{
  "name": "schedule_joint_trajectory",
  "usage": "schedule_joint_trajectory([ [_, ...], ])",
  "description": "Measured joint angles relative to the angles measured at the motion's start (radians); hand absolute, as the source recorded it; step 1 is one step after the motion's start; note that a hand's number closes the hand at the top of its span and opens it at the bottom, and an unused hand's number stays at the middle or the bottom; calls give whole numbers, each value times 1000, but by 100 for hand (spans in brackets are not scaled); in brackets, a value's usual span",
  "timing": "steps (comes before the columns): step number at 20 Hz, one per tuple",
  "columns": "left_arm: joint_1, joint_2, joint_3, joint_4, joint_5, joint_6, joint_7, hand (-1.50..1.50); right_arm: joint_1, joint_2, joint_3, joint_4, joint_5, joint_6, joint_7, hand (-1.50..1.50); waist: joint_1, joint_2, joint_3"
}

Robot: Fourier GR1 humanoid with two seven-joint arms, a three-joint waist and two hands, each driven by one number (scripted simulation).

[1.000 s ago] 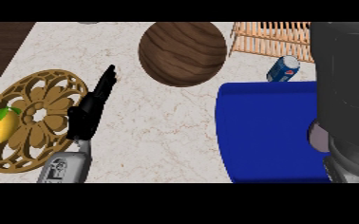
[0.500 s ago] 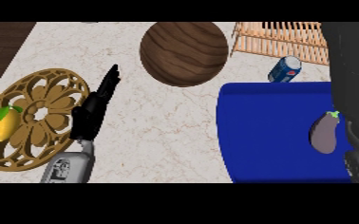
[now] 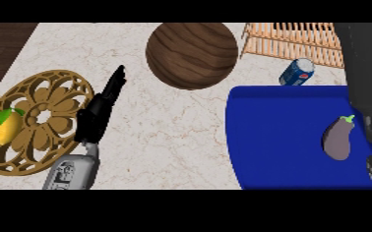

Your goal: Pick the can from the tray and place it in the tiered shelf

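One hand shows clearly: the left hand (image 3: pixel 98 110), black, lying over the marble counter (image 3: pixel 167 132) with its fingers (image 3: pixel 116 78) straight and together, pointing up and slightly right, holding nothing. Its grey forearm (image 3: pixel 71 171) comes in from the lower edge. Just beside it to the left sits a round golden trivet (image 3: pixel 51 98) with a cut-out flower pattern, and a yellow-green fruit (image 3: pixel 9 125) rests at the trivet's left edge. Up and to the right of the fingertips lies a dark wooden plate (image 3: pixel 193 54). A blue tray (image 3: pixel 283 137) fills the lower right, with a purple eggplant (image 3: pixel 338 137) lying in it. The blue can (image 3: pixel 297 72) lies on the counter just beyond the tray's far edge, in front of the slatted wooden tiered shelf (image 3: pixel 294 42). A dark shape along the right edge may be the right arm; its hand cannot be made out.
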Motion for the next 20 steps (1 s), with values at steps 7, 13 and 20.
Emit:
schedule_joint_trajectory([
  [7, 11, 1, 0, -8, 0, -4, 2, 0, -7, -4, -112, 116, -167, -209, -174, 150, 4, 1, 0],
  [13, 8, 0, 5, 3, -3, -2, -5, 0, -29, -53, -166, 234, -265, -274, -308, 150, 2, 1, 0],
  [20, -2, -13, 3, 13, -12, 13, 1, 0, -12, -125, -151, 339, -126, -300, -136, -150, -9, -2, -1],
])
